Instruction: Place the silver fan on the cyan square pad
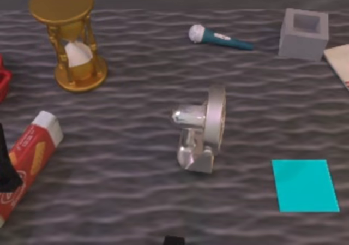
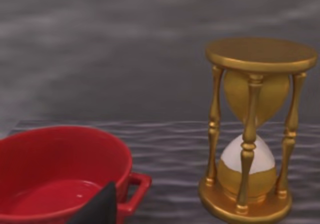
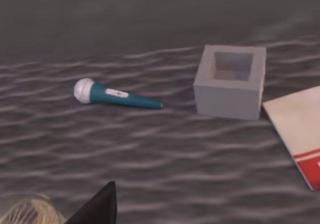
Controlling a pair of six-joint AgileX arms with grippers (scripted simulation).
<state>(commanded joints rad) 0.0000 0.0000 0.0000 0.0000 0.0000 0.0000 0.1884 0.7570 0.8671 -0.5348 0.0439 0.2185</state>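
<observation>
The silver fan [image 1: 203,131] stands upright at the table's middle, its ring cage facing right. A sliver of that cage [image 3: 25,211] shows in the right wrist view. The cyan square pad [image 1: 304,185] lies flat at the front right, bare, a short way right of the fan. My right gripper [image 1: 173,239] points toward the microphone and grey box, apart from the fan; one dark fingertip [image 3: 102,204] shows well off centre, nothing held. My left gripper [image 1: 8,174] is parked at the left edge; its one visible fingertip [image 2: 102,204] is also off centre and holds nothing.
A gold hourglass [image 1: 70,37] stands at the back left, beside a red pot [image 2: 55,174] at the left edge. A red-and-white box [image 1: 30,157] lies front left. A teal microphone [image 1: 218,37], a grey hollow box [image 1: 304,33] and a white-red book [image 1: 339,62] are at the back right.
</observation>
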